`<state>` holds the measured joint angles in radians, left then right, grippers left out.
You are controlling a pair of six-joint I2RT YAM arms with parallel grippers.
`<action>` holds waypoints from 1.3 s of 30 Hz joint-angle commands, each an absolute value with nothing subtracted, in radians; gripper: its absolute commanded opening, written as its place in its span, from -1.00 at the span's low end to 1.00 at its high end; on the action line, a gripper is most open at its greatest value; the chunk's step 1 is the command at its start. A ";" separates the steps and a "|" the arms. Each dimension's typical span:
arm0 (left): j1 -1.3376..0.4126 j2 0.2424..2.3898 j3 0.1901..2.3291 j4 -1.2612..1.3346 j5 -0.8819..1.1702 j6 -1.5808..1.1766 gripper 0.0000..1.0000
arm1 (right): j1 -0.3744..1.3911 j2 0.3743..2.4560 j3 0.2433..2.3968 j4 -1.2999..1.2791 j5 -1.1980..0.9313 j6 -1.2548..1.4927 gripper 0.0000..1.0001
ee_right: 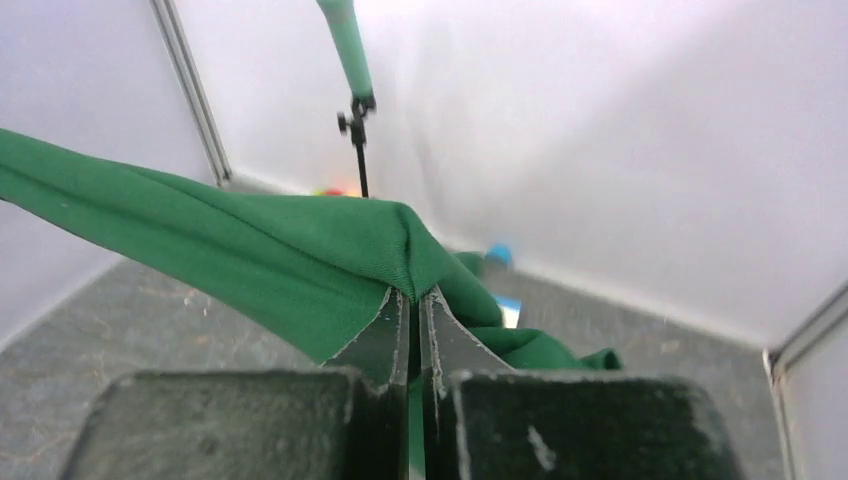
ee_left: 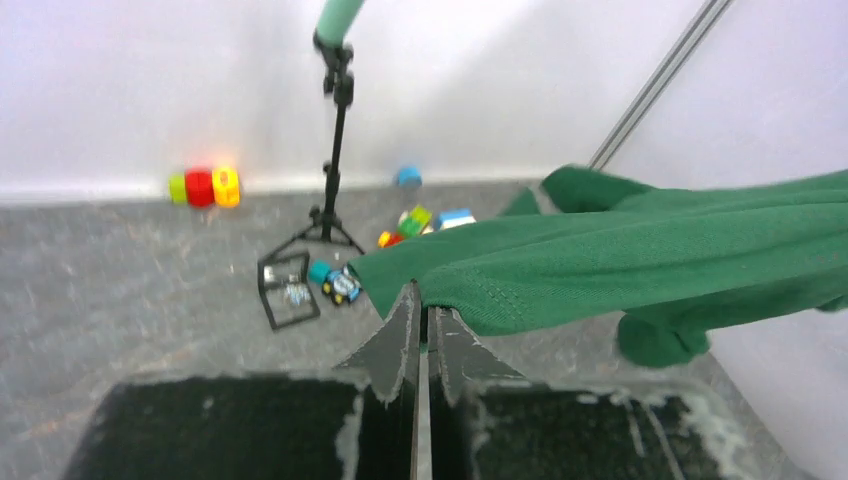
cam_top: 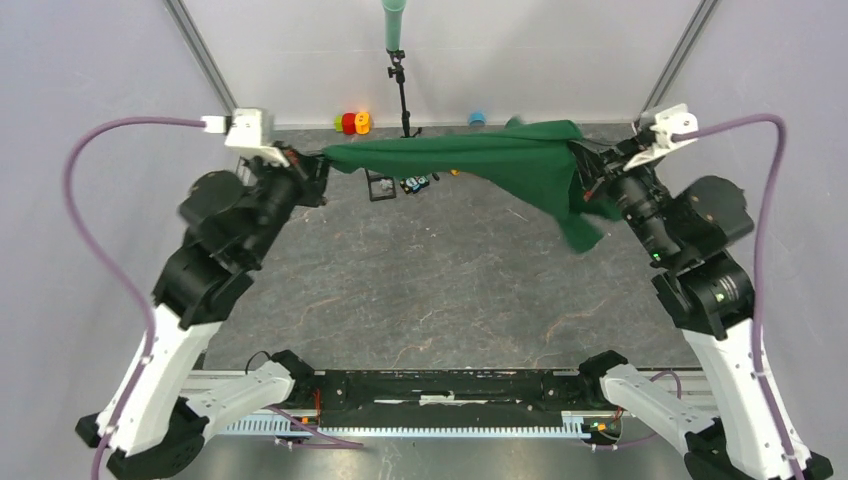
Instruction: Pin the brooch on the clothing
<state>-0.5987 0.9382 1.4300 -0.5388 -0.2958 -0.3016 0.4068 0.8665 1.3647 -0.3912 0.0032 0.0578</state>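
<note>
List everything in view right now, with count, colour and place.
T-shirt: one, dark green, stretched in the air between both end effectors.
Tripod stand: one, black, green top, far centre.
Toy blocks: three, green, red, yellow, far wall, left of stand.
Blue block: one, blue, far wall, right of stand.
Framed box: one, black, at the stand's foot; contents unclear.
Small toys: several, mixed colours, beside the box.
Table: one, grey.
Left end effector: one, black, shut on T-shirt's left end.
Right end effector: one, black, shut on its right end.
</note>
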 commanded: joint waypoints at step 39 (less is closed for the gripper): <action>-0.478 0.779 0.682 -0.608 -0.066 -0.669 0.95 | 0.387 0.848 0.535 -0.339 0.360 0.189 0.96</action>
<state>-0.4770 0.7326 0.7784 -0.6304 -0.2047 -0.5186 0.3908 0.8448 0.6281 -0.2790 0.2260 0.0834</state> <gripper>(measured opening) 0.972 0.979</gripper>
